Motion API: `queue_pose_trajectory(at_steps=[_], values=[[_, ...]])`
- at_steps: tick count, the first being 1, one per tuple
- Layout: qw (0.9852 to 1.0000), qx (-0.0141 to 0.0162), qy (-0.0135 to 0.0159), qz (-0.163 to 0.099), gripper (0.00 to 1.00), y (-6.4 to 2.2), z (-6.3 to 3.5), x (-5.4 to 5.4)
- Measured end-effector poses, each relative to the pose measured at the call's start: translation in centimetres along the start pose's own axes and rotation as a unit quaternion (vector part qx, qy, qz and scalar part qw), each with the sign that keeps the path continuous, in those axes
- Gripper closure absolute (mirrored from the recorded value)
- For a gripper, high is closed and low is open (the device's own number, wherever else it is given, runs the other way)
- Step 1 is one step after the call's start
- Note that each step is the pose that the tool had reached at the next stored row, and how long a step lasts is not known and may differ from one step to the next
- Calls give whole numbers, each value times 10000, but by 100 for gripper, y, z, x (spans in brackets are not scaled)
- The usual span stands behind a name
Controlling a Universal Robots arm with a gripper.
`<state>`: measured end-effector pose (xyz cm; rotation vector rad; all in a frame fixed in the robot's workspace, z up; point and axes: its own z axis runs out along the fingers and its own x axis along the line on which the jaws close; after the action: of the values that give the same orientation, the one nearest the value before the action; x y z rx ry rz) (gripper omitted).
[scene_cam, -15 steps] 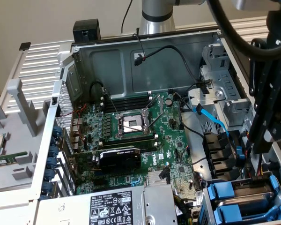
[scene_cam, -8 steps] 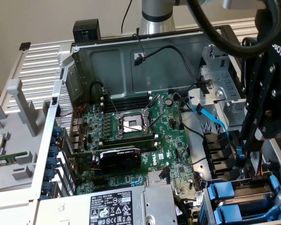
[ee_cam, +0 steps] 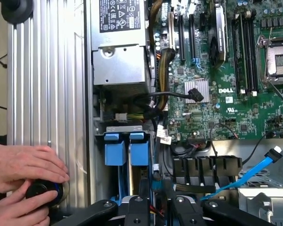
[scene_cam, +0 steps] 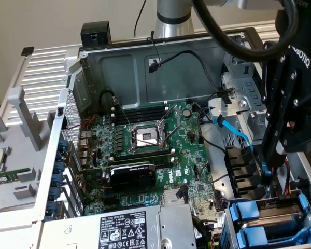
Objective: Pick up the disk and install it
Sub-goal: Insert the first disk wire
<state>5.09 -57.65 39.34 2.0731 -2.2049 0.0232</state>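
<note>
Gripper (ee_cam: 155,207) poised just above bay; fingers narrowly parted, apparently empty, view poor. Disk (ee_cam: 117,148) seemingly seated in bay (scene_cam: 233,220); little left.

I see an open computer case (scene_cam: 145,67) with its green motherboard (scene_cam: 145,155) exposed. The empty processor socket (scene_cam: 146,137) sits at the board's centre; the black graphics card (scene_cam: 132,175) lies at 6 o'clock from it. The power supply (scene_cam: 129,228), bearing a black-and-white label, is at 6 o'clock from the card. A blue data cable (scene_cam: 238,136) runs at 3 o'clock of the socket. A silver heatsink (ee_cam: 196,89) sits beside the board's printed logo.
</note>
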Motion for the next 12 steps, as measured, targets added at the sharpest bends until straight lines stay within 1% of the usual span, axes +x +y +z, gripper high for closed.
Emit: queue_pose_trajectory(at_steps=[12], values=[[10000,-1,-9,5,75,5,0,0]])
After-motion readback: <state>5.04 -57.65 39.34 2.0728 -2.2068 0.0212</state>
